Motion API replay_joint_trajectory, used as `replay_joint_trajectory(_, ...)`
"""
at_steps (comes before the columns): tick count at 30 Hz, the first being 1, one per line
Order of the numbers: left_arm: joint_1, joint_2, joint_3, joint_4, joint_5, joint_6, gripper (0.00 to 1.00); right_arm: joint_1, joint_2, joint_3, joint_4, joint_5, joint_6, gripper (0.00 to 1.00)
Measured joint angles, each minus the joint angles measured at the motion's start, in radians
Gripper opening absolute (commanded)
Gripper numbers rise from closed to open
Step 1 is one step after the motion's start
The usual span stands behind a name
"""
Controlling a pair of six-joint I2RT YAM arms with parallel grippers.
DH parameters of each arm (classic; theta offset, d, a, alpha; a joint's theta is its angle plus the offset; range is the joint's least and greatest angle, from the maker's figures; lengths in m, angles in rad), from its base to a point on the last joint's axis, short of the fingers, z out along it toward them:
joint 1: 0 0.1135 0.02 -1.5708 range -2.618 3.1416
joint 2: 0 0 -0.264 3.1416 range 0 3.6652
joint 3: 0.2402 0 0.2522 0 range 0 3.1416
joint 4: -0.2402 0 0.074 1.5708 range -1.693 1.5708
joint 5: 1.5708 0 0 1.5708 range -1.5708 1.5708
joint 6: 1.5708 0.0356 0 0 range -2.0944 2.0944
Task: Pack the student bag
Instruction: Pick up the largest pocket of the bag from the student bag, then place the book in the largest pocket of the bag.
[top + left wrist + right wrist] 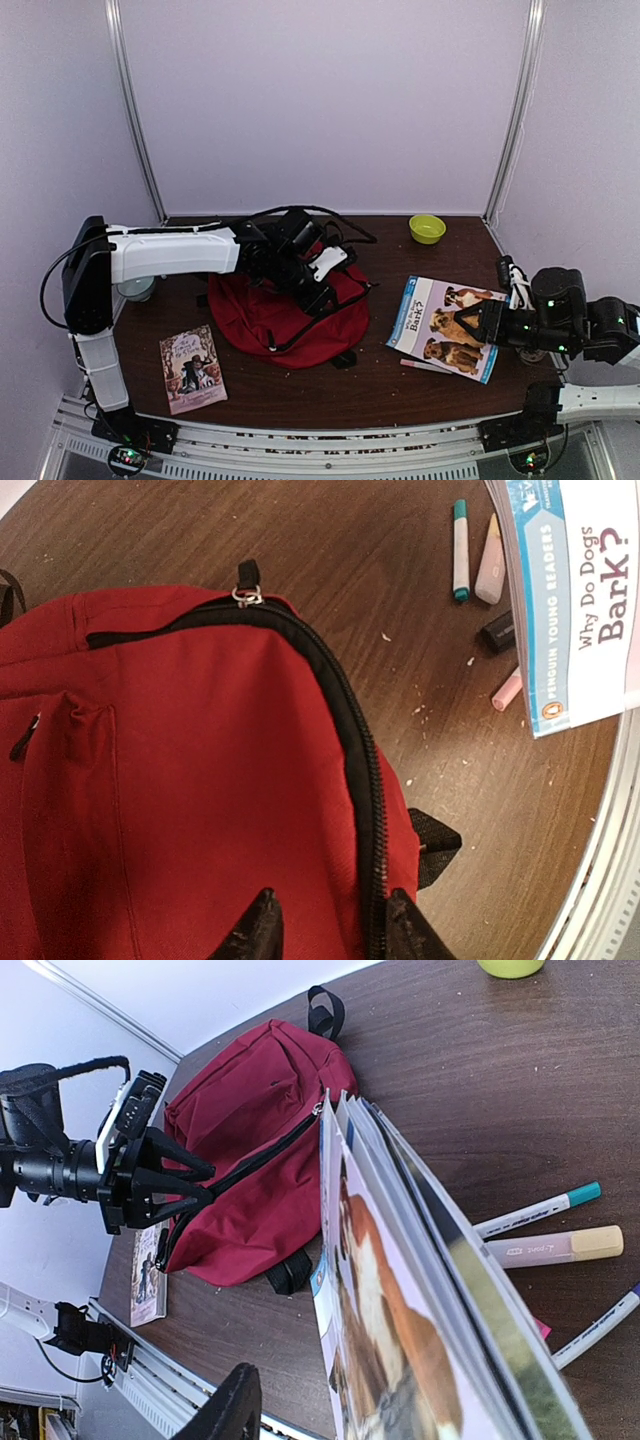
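Red fabric fills my left wrist view: the student bag [180, 780] lies flat near the middle of the table [400, 390], directly beneath my left gripper [333, 930]. Its jaws stand apart, one black tip on either side of the bag's curved black zipper [350, 710], right down at the cloth. I cannot tell whether the tips press into the fabric, and nothing is pinched between them. From above, the left arm reaches in from the left edge and covers the bag's far side, so only the near half of the bag shows. My right gripper [478, 325] is well apart from the bag, over the right side of the table, and is clamped on the right edge of a dog book [445, 325]. The book is tilted up off the wood, its pages fanning a little in the right wrist view. Several pens [540, 1210] lie on the table beside and partly under the book. A green bowl [427, 228] sits at the far right corner, and a second book [192, 368] lies flat near the left front.
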Motion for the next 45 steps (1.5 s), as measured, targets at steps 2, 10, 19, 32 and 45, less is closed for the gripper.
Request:
replay_joint_trajectory(2,0.000,0.000,-0.003,0.000,0.000,-0.003,0.16,0.000,0.003,0.000,0.003,0.000,-0.002,0.00)
replay_joint_trajectory(10,0.000,-0.007,-0.013,0.004,0.010,-0.015,0.00,-0.001,0.003,0.000,0.016,-0.013,-0.002,0.00)
replay_joint_trajectory(19,0.002,-0.126,-0.035,0.020,0.042,-0.128,0.00,-0.002,0.003,-0.001,0.156,-0.101,0.052,0.00)
replay_joint_trajectory(32,0.006,-0.150,-0.052,0.060,0.006,-0.268,0.00,0.009,0.117,-0.114,0.505,-0.111,0.302,0.00)
replay_joint_trajectory(45,0.006,-0.107,0.021,0.135,0.020,-0.360,0.00,0.077,0.278,-0.197,0.682,-0.076,0.447,0.00)
